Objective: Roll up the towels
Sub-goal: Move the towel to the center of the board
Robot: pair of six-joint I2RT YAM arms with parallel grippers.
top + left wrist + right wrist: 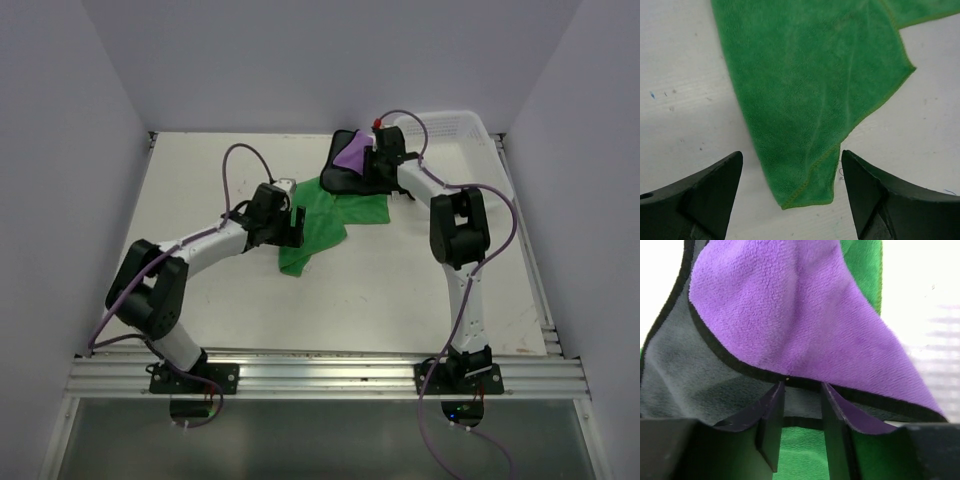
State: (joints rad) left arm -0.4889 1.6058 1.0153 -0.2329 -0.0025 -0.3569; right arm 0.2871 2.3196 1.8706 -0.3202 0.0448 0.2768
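The green towel point(325, 222) lies crumpled mid-table, and one of its corners point(810, 185) points between my left gripper's fingers. The left gripper point(792, 187) point(292, 226) hovers open over that corner, with both fingers point(715, 192) clear of the cloth. The purple towel point(352, 155) lies black back up point(685, 385) behind it and overlaps the green towel point(800, 450). A purple flap point(790, 315) is turned over. My right gripper point(802, 386) point(373, 153) has its jaws narrowly apart, tips at the flap's black edging. I cannot tell whether the tips touch the cloth.
A white lattice basket point(458, 128) stands at the back right, just beyond the right arm. Pale walls close in the table on the left, back and right. The arm bases sit on a metal rail point(320, 378) at the near edge.
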